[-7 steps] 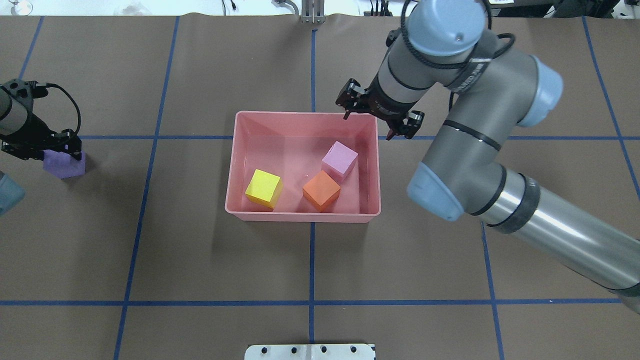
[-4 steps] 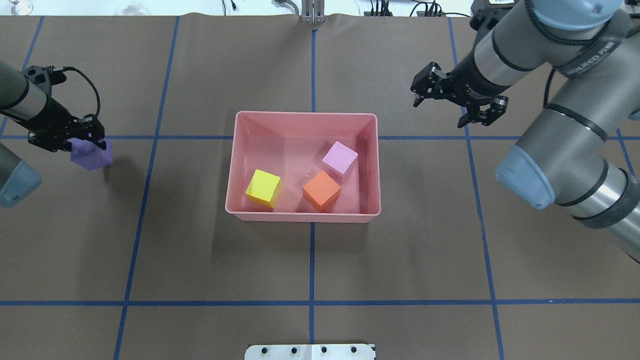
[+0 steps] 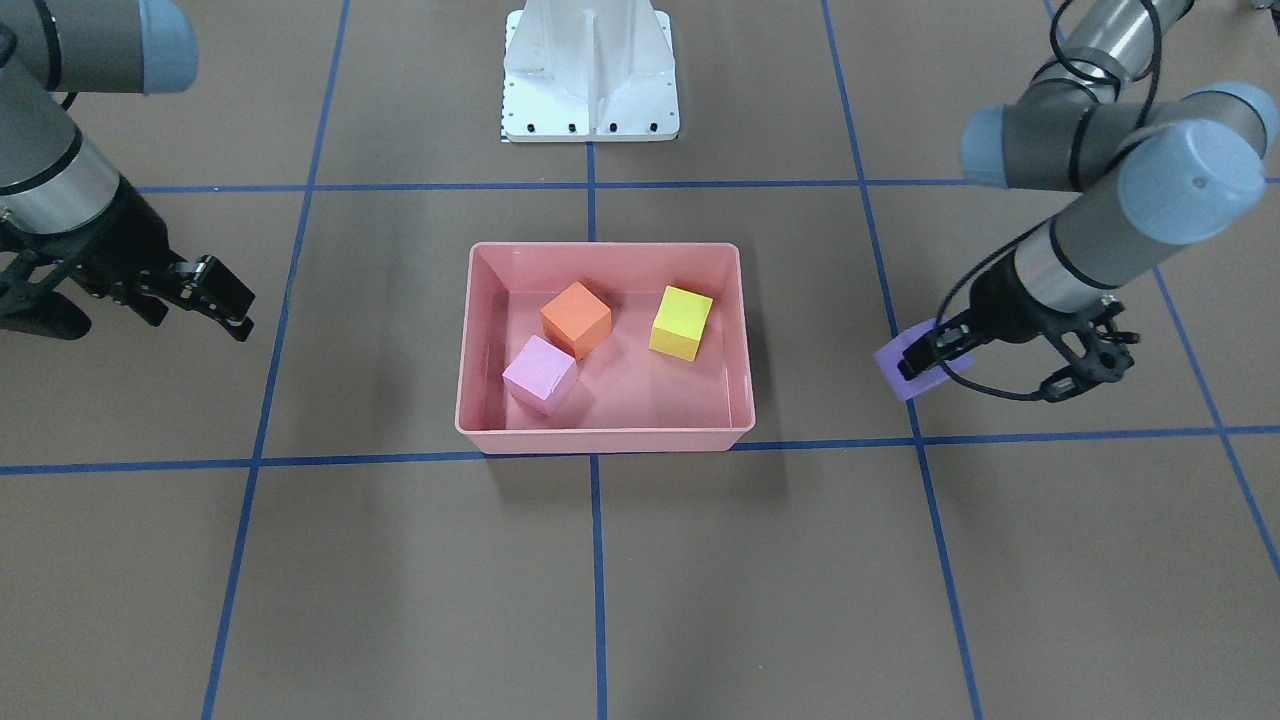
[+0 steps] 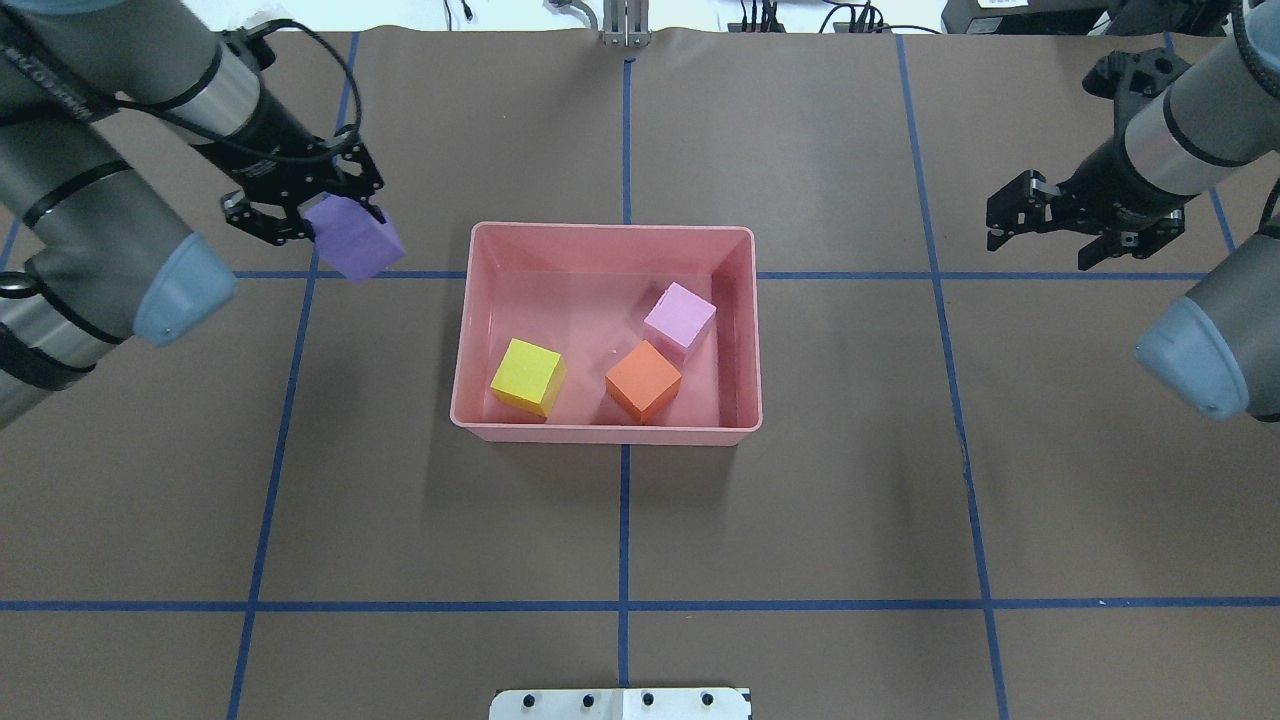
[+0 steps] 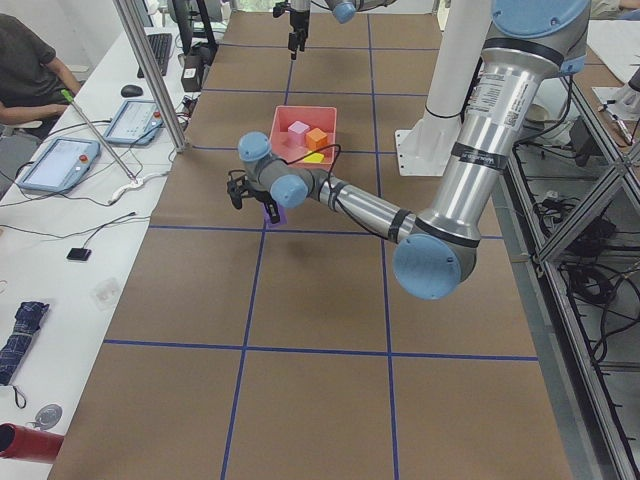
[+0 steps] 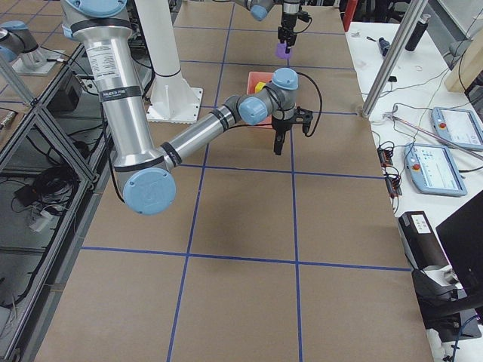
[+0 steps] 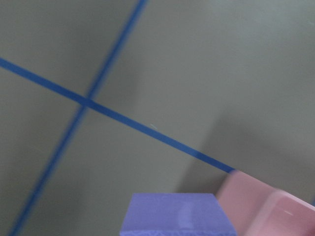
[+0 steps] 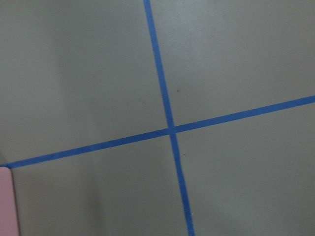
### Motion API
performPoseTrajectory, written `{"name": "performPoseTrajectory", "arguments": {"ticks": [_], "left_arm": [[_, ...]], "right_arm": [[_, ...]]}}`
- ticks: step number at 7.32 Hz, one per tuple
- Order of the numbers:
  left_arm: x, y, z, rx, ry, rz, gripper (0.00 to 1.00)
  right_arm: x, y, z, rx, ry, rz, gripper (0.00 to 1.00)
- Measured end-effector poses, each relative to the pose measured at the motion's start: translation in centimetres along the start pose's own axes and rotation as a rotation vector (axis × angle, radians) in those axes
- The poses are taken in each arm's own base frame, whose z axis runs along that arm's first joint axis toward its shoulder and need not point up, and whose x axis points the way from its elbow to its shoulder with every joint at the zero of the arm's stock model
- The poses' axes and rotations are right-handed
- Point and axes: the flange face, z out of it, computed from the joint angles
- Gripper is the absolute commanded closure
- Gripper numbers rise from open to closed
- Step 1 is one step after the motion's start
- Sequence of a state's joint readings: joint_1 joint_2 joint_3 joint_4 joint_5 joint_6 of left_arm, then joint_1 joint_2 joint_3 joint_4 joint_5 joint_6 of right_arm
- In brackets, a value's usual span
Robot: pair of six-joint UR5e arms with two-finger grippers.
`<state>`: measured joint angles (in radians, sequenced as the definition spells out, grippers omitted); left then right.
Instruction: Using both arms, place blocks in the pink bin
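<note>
The pink bin sits mid-table and holds the yellow block, orange block and light pink block. My left gripper is shut on the purple block and holds it above the table, just left of the bin's far-left corner. The left wrist view shows the purple block beside the bin's corner. My right gripper is open and empty, well to the right of the bin.
The white pedestal base stands at the table's near edge. Blue tape lines grid the brown table. A person sits at a side bench with tablets.
My left arm has lifted the purple block and carried it right, toward the bin's far-left corner. My right arm has drawn away from the bin's far-right corner to the right, still open.
</note>
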<state>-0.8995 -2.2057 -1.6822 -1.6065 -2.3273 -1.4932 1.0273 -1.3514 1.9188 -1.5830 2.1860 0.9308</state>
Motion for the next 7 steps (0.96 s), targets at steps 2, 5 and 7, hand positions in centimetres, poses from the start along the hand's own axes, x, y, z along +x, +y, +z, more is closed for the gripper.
{"name": "performPoseTrajectory", "arguments": {"ticks": [2,5,7], "left_arm": [[5.6,6.3,4.4,0.040,-0.046,-0.004,1.00],[11.8,8.6,12.1,0.095,-0.124,0.013,0.52],[12.7,7.9,15.0,0.108,-0.130,0.025,0.00]], "right_arm": [[0.8,-0.1,0.4,-0.005,0.008,-0.013,0.00],[1.0,0.0,0.4,-0.005,0.007,-0.014,0.00],[1.0,0.0,0.4,-0.004,0.006,-0.015,0.00]]}}
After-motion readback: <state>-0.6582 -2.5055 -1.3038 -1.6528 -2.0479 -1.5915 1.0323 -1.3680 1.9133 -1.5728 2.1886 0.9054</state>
